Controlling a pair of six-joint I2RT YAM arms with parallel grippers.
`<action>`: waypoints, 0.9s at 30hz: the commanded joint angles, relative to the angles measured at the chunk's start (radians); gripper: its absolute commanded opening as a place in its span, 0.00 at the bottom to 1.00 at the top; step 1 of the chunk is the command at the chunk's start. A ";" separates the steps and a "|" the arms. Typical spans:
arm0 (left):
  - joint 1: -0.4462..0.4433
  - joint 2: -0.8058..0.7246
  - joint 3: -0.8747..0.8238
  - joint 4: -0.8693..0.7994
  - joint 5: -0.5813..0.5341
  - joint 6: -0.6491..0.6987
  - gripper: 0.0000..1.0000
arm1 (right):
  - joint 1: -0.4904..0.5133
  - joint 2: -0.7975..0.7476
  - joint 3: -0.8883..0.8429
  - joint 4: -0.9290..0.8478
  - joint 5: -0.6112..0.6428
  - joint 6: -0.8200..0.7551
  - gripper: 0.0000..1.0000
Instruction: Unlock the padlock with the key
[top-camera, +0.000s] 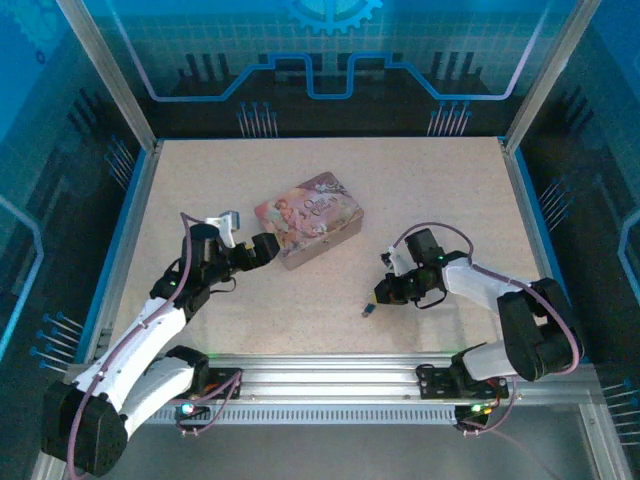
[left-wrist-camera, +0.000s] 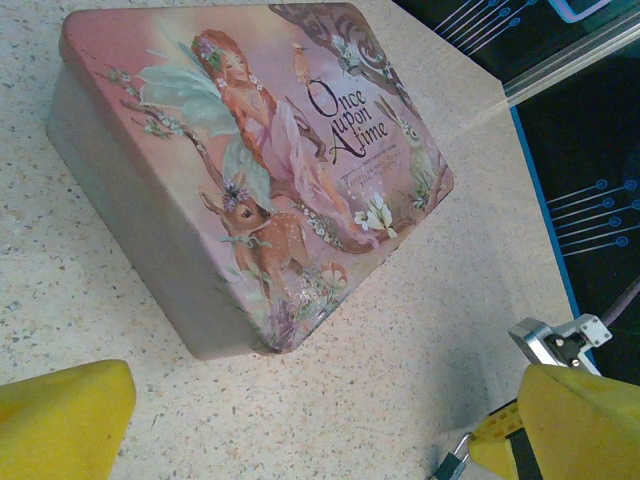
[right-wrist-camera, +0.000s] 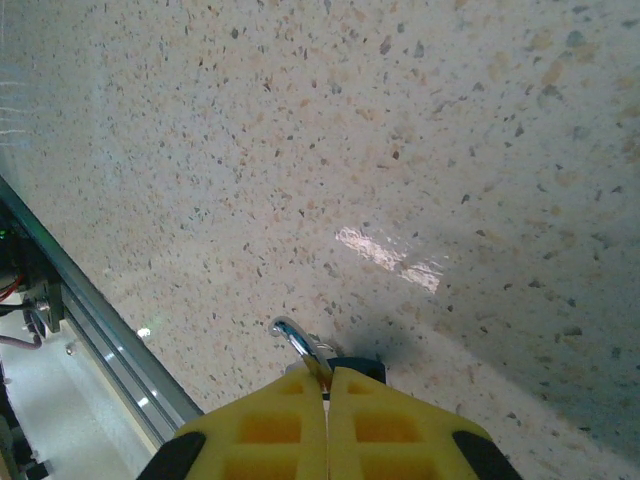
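The right gripper (right-wrist-camera: 325, 380) is pinched shut on the key (right-wrist-camera: 297, 339), padlock (top-camera: 368, 311) just ahead, table edge (right-wrist-camera: 95, 325) near; the left gripper (left-wrist-camera: 300, 410) is wide open and empty, facing the tin (left-wrist-camera: 250, 180).

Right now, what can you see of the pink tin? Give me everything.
The pink tin is a rectangular box with rounded corners and looks like printed metal. Its lid shows a winged fairy, a fawn, a rabbit and the words "Once Upon a Time"; the side walls are a plain dull pink. The lid is on and closed. It lies flat near the middle of the speckled table, at an angle to the table's edges. Nothing rests on it. The left gripper, fingers open, sits just short of one corner.
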 joint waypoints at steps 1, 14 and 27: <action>0.010 -0.013 -0.016 -0.019 -0.007 -0.012 0.99 | 0.011 0.023 0.033 -0.017 0.015 -0.007 0.07; 0.010 -0.012 -0.013 -0.017 0.008 -0.032 0.99 | 0.012 0.120 0.051 0.038 -0.004 0.006 0.07; 0.011 0.005 0.024 -0.030 0.039 -0.059 0.99 | 0.010 0.151 0.050 0.083 0.006 0.021 0.20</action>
